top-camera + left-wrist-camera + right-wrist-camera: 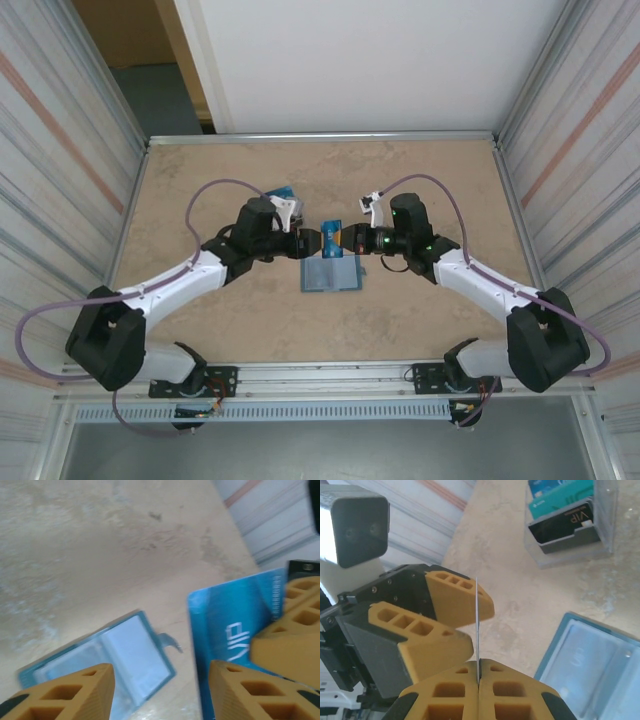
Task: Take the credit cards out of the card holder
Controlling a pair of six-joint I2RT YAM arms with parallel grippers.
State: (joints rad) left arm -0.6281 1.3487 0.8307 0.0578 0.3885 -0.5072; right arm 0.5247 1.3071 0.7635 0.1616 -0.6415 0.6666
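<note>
Right fingers (465,692) clenched on credit card (230,625); left fingers (308,243) spread; arms extended inward.

A: The thin blue plastic credit card (232,625) looks glossy; the flat teal-blue card holder (125,660) has shiny, clear plastic pocket panels.
B: Matt, mottled beige stone-look tabletop (100,555). Ribbed orange plastic fingers (60,700), matt.

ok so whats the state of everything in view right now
card: off the table, pinched in the right gripper
right gripper: shut on card
left gripper: open, close by the card
holder: open, flat on the table, pockets up
box: upright on the table
box cards: standing in the box
</note>
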